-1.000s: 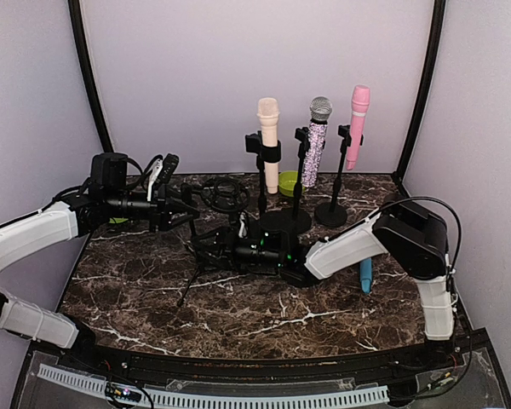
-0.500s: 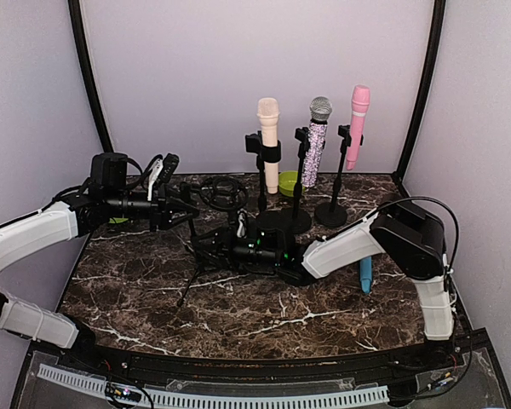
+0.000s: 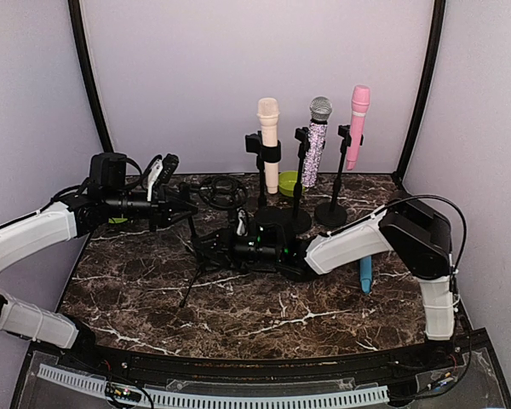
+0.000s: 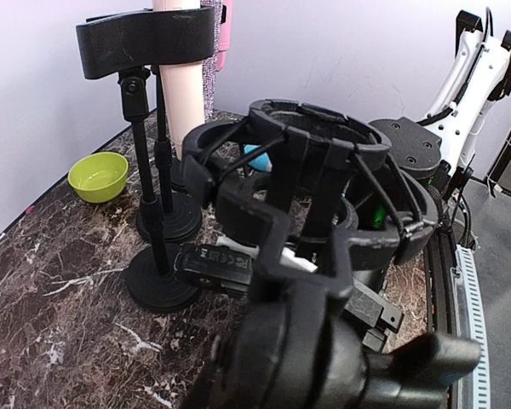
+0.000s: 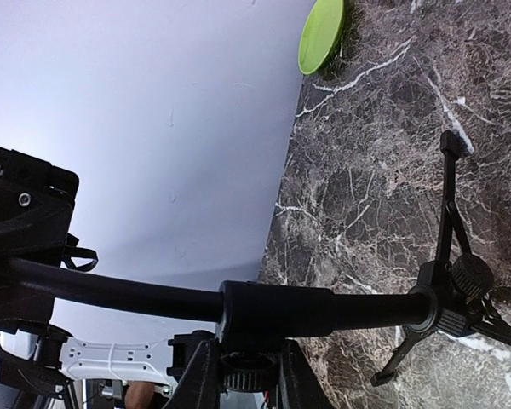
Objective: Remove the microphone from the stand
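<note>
Holding step, by the look of it: R gripper (image 5: pixel 245 375) jaws clamped on stand (image 5: pixel 324 311) pole above the counter (image 3: pixel 264 307). L gripper (image 3: pixel 177 205) sits at the shock mount (image 4: pixel 324 153); can't tell if its jaws are closed. No mic seated in mount. Next, prob.: L holds still while R opens and regrips stand.

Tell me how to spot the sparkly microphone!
At the back of the dark marble table, three microphones stand upright in black stands near the wall. The sparkly microphone is the middle one. Only it has a glittery body and silver mesh head; the cream microphone on its left and pink microphone on its right are plain.
</note>
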### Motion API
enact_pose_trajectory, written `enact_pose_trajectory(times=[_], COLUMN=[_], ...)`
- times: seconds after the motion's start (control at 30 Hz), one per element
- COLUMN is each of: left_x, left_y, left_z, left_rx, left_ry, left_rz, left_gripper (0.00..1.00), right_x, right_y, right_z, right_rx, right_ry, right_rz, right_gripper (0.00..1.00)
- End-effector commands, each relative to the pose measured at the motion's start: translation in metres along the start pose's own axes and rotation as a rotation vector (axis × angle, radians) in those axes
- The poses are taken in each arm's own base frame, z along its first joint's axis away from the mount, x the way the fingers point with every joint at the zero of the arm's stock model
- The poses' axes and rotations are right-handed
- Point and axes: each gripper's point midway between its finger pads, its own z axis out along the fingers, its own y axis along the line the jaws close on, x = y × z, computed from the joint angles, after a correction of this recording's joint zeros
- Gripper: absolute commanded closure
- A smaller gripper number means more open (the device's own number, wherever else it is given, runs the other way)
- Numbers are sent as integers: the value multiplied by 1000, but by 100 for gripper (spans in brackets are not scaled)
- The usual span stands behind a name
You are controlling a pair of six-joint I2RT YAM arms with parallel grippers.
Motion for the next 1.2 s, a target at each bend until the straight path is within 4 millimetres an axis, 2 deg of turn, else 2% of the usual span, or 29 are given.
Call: enact_pose_trajectory(times=[0.0, 0.2, 0.4, 0.63, 0.73, 0.87, 0.97, 1.03, 1.17], left_x=[-11, -12, -17, -18, -17, -18, -20, -21, -19], left_y=[-13, -14, -11, -8, -8, -6, -5, -4, -5], left_z=[-9, -10, -7, -4, -4, -4, -3, -3, -1], left_rx=[26, 28, 32, 30, 29, 21, 15, 10, 14], left_ry=[-13, -14, -17, -16, -14, -20, -22, -24, -22], left_rz=[-12, -16, -16, -10, -8, -7, -7, -4, -3], left_gripper=[80, 82, 85, 87, 88, 89, 90, 90, 90], right_x=[-18, -17, -19, -31, -32, -26, -13, -3, 17], right_y=[-6, -29, -44, -56, -45, -29, -9, -3, 18], right_z=[-10, -15, -18, -32, -33, -29, -33, -40, -37], right_rx=[120, 270, 374, 567, 567, 451, 192, 31, -180], right_ry=[-18, 29, 58, -30, -105, -122, -96, -66, 31], right_rz=[-141, -280, -369, -508, -550, -498, -354, -252, -112], right_gripper=[100, 100, 100, 100, 89, 63, 49, 45, 42])
